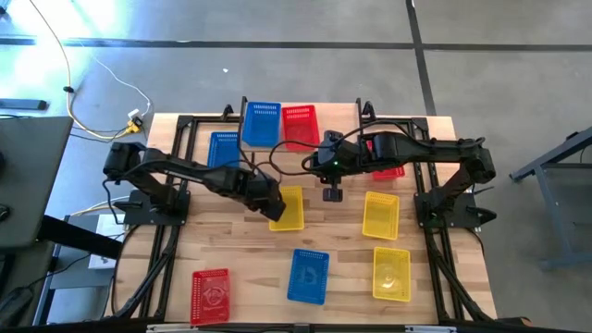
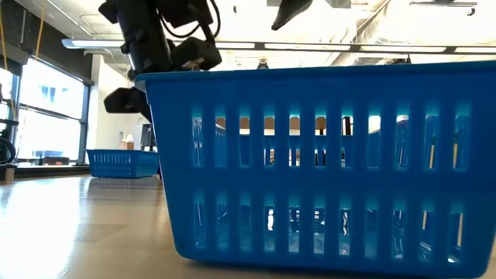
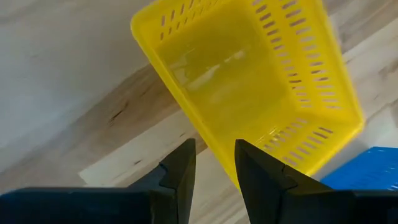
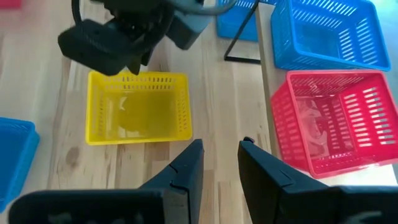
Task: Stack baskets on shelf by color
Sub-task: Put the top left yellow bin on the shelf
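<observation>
High view: left tool (image 1: 269, 207), fingers slightly apart, hovers over a slotted yellow basket (image 1: 289, 209); right tool (image 1: 332, 194), fingers likewise slightly apart, holds nothing.

I see the table (image 1: 277, 250) from straight overhead; a low camera sits against a blue basket (image 2: 325, 155); both wrist cameras share one yellow basket (image 3: 249, 81).

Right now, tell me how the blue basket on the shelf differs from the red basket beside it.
The blue basket is blue and sits toward the left arm's side of the shelf; the red basket is red and sits nearer the right arm. Both are upright, open-topped slotted plastic baskets of similar size, side by side on the shelf.
</observation>
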You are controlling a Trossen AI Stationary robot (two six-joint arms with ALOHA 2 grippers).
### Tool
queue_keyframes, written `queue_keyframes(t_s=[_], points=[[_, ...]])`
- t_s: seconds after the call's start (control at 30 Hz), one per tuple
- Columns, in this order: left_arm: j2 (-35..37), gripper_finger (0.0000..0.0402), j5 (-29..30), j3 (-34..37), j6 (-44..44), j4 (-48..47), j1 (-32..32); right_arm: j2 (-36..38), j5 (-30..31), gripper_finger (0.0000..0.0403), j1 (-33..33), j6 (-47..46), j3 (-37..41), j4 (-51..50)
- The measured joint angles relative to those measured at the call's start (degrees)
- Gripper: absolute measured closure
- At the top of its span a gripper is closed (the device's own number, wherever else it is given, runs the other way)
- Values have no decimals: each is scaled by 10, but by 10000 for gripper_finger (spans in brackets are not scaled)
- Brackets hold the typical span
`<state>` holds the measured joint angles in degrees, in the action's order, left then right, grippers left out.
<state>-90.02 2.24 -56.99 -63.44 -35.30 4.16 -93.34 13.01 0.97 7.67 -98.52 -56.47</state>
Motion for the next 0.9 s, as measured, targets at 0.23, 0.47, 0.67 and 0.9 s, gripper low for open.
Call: queue_keyframes(t_s=[0.23, 0.47, 0.67, 0.9], points=[[-40, 300, -1, 0, 3, 15, 8, 0, 0, 315, 0, -1, 0, -1], [-71, 307, -3, 0, 21, 31, 11, 0, -38, 315, 8, -1, 0, 0], [-72, 364, 1, 0, 21, 32, 11, 0, -90, 315, 21, -2, 0, 1], [-44, 394, 3, -1, -11, 39, 11, -1, -115, 315, 40, -24, 0, 2]])
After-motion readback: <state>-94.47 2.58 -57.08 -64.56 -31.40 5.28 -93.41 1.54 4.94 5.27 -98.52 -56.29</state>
